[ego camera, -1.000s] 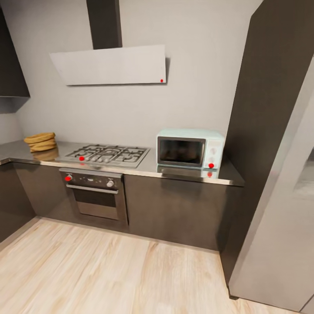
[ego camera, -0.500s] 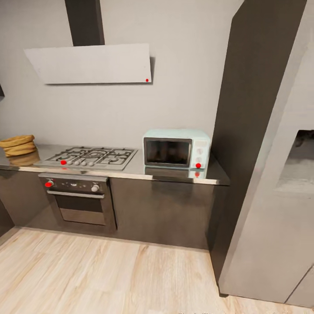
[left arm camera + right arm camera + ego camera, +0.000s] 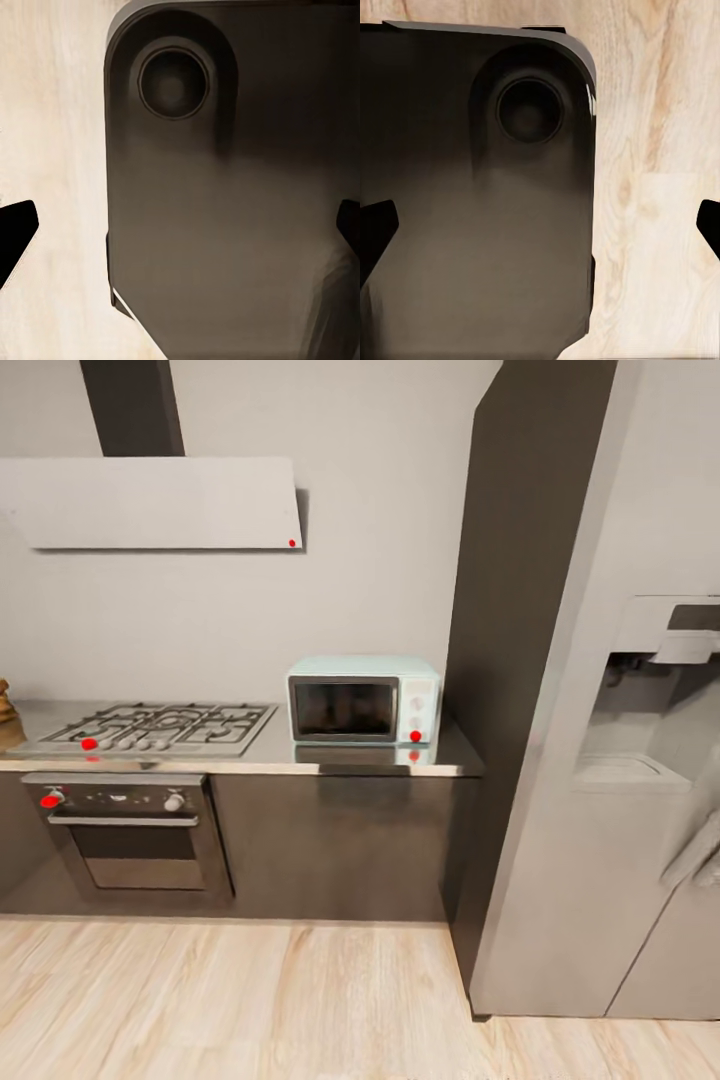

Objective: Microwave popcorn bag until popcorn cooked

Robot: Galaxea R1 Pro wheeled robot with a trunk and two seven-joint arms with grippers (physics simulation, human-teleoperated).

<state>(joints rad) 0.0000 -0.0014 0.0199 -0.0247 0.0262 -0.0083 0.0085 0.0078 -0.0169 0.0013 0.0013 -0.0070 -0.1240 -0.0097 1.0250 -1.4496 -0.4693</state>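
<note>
— Where's the popcorn bag? I can't spot it anywhere.

— Nor can I. The microwave (image 3: 364, 701) sits on the countertop (image 3: 350, 764), door shut, pushed toward the end where the tall dark cabinet (image 3: 520, 610) rises. My guess is the robot is only travelling and looking around for the bag.

— And its hands?

— Both hang low, pointing down at the wooden floor (image 3: 300, 1000). The left gripper (image 3: 180, 232) has its fingertips spread wide with nothing between them; the right gripper (image 3: 540, 229) is spread the same way, empty too. Beneath each one is part of the robot's dark base (image 3: 225, 225), with bare boards beside it. Carried low and tucked in like that, I'd say, so they don't catch on anything.

— Any room to work?

— Open floor runs along the whole cabinet front. Beside the microwave it's tight on one flank, cabinet then fridge (image 3: 620, 760); on the other there's free counter before the hob (image 3: 150, 727). The counter's thin edge is what an arm reaching in would have to clear.
</note>
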